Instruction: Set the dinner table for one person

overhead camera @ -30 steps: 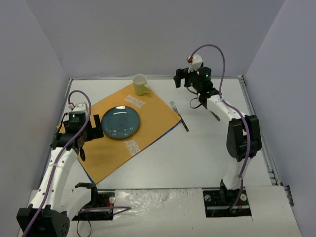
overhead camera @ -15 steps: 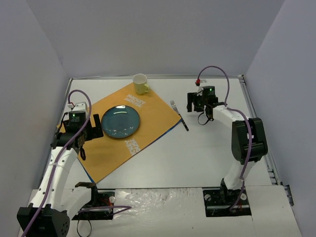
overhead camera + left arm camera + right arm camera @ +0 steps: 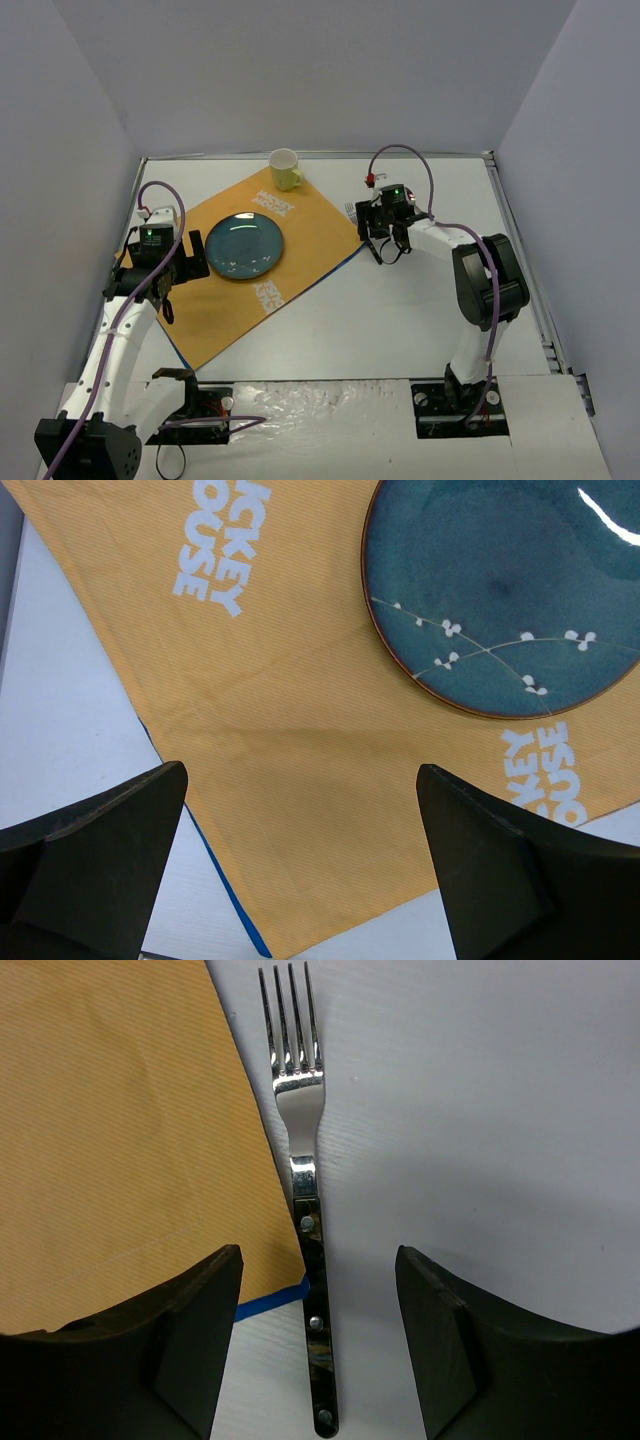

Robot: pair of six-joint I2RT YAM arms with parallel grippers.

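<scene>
The white dinner table [image 3: 400, 320] carries an orange placemat [image 3: 300, 250] with a blue plate [image 3: 245, 246] and a pale yellow mug [image 3: 285, 170] at its far corner. A fork [image 3: 351, 212] lies on the table along the placemat's right edge. My right gripper [image 3: 380, 238] is open just above it. In the right wrist view the gripper [image 3: 320, 1350] straddles the black handle of the fork [image 3: 305, 1210], with the tines pointing away. My left gripper [image 3: 190, 258] is open and empty over the placemat [image 3: 300, 710], left of the plate [image 3: 500, 590].
Grey walls close in the table on three sides. Metal edge strips [image 3: 520, 250] run along the table's right side. The placemat's blue underside [image 3: 270, 1300] peeks out beside the fork handle. Bare white table [image 3: 480, 1110] lies right of the fork.
My right arm has swung from the back right down and left, and its open gripper now hangs over the fork. The left arm has not moved.
</scene>
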